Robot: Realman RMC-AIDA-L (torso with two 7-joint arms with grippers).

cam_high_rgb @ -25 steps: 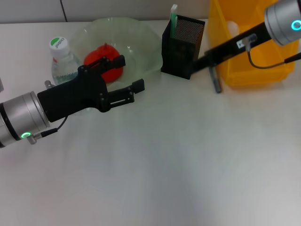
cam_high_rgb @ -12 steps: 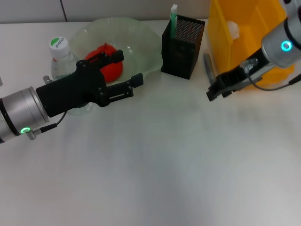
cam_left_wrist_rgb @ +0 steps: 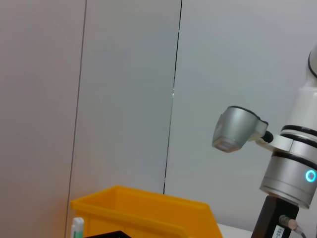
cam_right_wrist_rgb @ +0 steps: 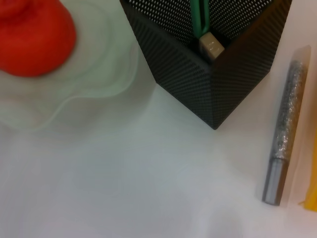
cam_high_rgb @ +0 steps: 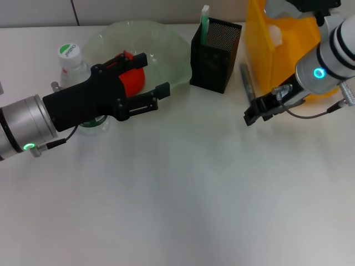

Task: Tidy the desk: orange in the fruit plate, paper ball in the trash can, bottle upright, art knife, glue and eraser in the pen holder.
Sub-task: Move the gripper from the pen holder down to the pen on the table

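Snapshot of the plain white flat tabletop (cam_high_rgb: 183,194), mid-tidy. Got a rounded red-orange orange (cam_high_rgb: 132,81) sitting inside the wide pale-green glass fruit plate (cam_high_rgb: 169,41) with the wavy rim, over on the far left side. Also seeing a small clear plastic bottle (cam_high_rgb: 69,52) with a white, green-marked cap standing upright just left of that plate, partly hidden behind the left arm.

Left gripper (cam_high_rgb: 152,73), chunky and black: hovering over the near edge of the plate, right next to the orange, jaws spread apart and holding nothing.

Then a black square metal-mesh pen holder (cam_high_rgb: 216,55) standing just right of the plate. Peeking in from the right wrist view: a thin green stick (cam_right_wrist_rgb: 198,15) poking up out of it and a tiny tan-beige eraser block (cam_right_wrist_rgb: 212,45) down in a corner.

Still loose: a slim silver-grey glittery stick (cam_right_wrist_rgb: 285,144) lying flat on the tabletop, between the holder and the big bright yellow rectangular plastic trash can (cam_high_rgb: 288,55), close to both. Can't tell whether it actually touches either one.

Also spotted a white lump (cam_high_rgb: 273,34) inside the yellow can, against its near wall.

Right gripper (cam_high_rgb: 256,112): low over the tabletop in front of the can, just near of that silver stick. Open or closed? Honestly can't tell from here.
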